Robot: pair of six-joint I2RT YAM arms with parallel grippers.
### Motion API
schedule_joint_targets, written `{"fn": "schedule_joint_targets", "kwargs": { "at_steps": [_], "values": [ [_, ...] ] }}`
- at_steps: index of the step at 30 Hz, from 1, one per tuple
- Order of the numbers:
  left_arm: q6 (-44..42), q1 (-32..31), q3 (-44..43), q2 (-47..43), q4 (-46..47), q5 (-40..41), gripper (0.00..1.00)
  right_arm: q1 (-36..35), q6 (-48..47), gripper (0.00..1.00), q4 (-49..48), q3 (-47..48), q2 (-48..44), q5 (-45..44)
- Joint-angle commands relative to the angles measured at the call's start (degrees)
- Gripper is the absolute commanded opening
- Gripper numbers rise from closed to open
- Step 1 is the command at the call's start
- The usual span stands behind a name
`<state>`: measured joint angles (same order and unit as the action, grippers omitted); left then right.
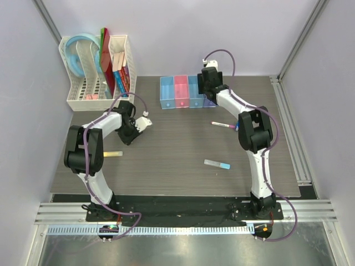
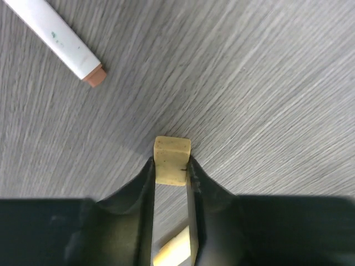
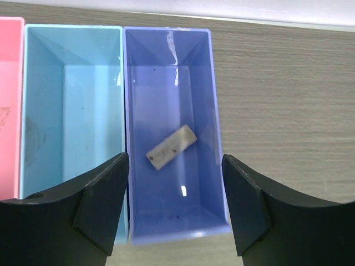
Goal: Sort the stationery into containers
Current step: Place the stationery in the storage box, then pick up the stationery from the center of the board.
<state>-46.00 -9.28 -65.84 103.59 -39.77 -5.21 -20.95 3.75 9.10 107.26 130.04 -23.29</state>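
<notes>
My left gripper is shut on a tan piece, both fingers pressed against its sides just over the tabletop; in the top view this gripper sits at the table's left. A white marker with a brownish tip lies beside it. My right gripper stands open above the violet-blue bin, where a pale block lies flat. The containers stand in a row at the back. An orange-yellow piece, a purple pen and a grey stick with a light-blue tip lie on the table.
A white mesh rack with books and folders stands at the back left. The light-blue bin and the pink bin flank the violet one on its left. Grey walls close in both sides.
</notes>
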Motion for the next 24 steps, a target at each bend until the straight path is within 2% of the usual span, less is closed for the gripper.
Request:
{"fn": "schedule_joint_targets", "kwargs": {
  "at_steps": [1, 2, 7, 12, 14, 18, 19, 20, 24],
  "values": [
    [-1.1, 0.7, -0.2, 3.3, 1.2, -1.4, 0.04, -0.3, 0.5, 0.73, -1.9, -3.7, -10.5, -0.2],
    [-1.1, 0.7, -0.2, 3.2, 0.8, -1.3, 0.00, -0.2, 0.5, 0.73, -1.9, -4.5, -11.4, -0.2],
    [-0.9, 0.7, -3.6, 0.7, -2.8, -3.0, 0.00, -0.2, -0.9, 0.74, -1.8, -10.5, -17.7, -1.1],
    [2.5, -0.3, -12.5, -3.2, -10.4, -12.6, 0.00, 1.0, -1.5, 0.75, 1.2, -15.2, -24.1, -3.8],
    [5.1, -2.1, -17.1, -4.4, -10.4, -14.6, 0.00, 2.8, -1.2, 0.77, 1.7, -17.2, -25.9, -3.3],
    [10.5, -8.5, -22.7, -3.4, -4.7, -14.1, 0.00, 5.2, -2.2, 0.80, 3.3, -23.0, -28.5, -3.3],
    [11.2, -10.0, -24.1, -2.9, -0.8, -12.5, 0.00, 5.5, -3.0, 0.80, 3.8, -23.8, -29.0, -3.5],
    [12.8, -13.1, -24.8, -1.5, 1.5, -11.2, 0.00, 6.2, -3.5, 0.80, 4.3, -24.5, -29.2, -3.9],
    [14.5, -19.3, -30.6, 5.6, 11.4, -5.8, 0.00, 9.1, -3.5, 0.81, 6.3, -29.0, -30.8, -5.0]
  ]
}}
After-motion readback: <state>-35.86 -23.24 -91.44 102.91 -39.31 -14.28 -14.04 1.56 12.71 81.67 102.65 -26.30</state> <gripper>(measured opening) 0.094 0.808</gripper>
